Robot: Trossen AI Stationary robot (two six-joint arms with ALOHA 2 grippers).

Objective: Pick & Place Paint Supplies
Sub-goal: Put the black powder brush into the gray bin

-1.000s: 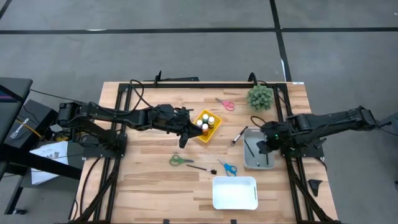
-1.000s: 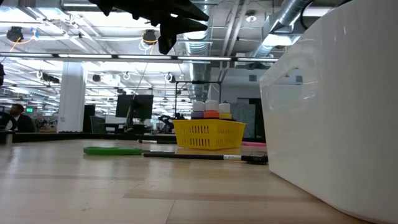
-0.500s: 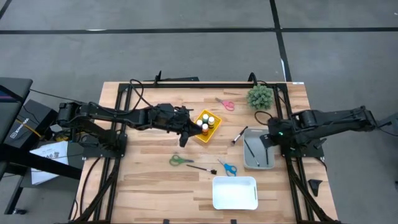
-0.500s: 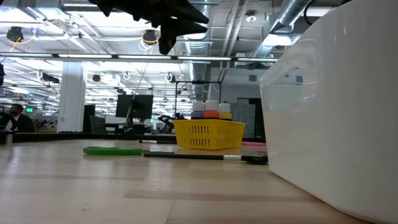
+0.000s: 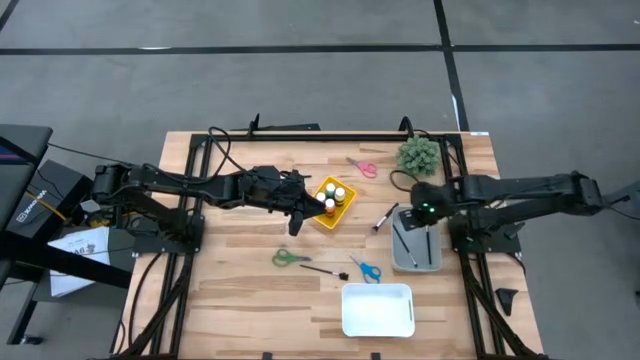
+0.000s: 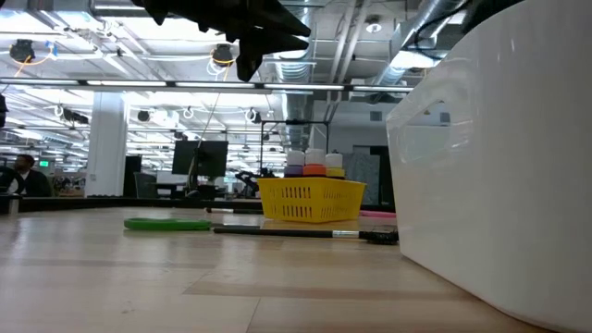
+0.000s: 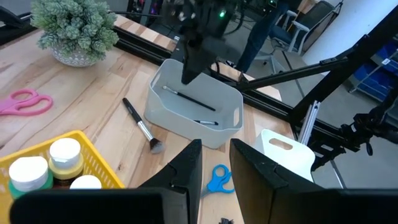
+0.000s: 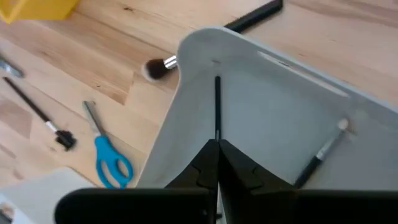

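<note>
Right gripper point(image 8: 217, 163): poised over the grey bin point(image 5: 415, 262) at the table's right side, fingers together and holding nothing. Two brushes already lie on the bin floor.

Left gripper point(image 5: 294, 226): hovers just beside the yellow basket point(image 5: 322, 218), fingers a little apart with nothing seen between them.

Paint bottles point(image 5: 334, 198): standing upright in the yellow basket, white caps up.

Powder-type brush point(image 5: 386, 217): loose on the wood, just outside the bin's near wall.

Small brush point(image 5: 323, 270): loose on the table between the green scissors point(image 5: 290, 258) and blue scissors point(image 5: 366, 270).

Also present: pink scissors point(image 5: 363, 167), spiky plant point(image 5: 418, 155), white tub point(image 5: 378, 310).

Handling note, step in hand: this reads as moving the empty gripper over the bin. When setting a brush down there, best to lower it until the tip is close to the floor, tilt it along the bin's long side so it lies flat beside the others, and only then part the fingers; a high release risks it bouncing over the wall. Lift straight up afterwards to clear the rim.
</note>
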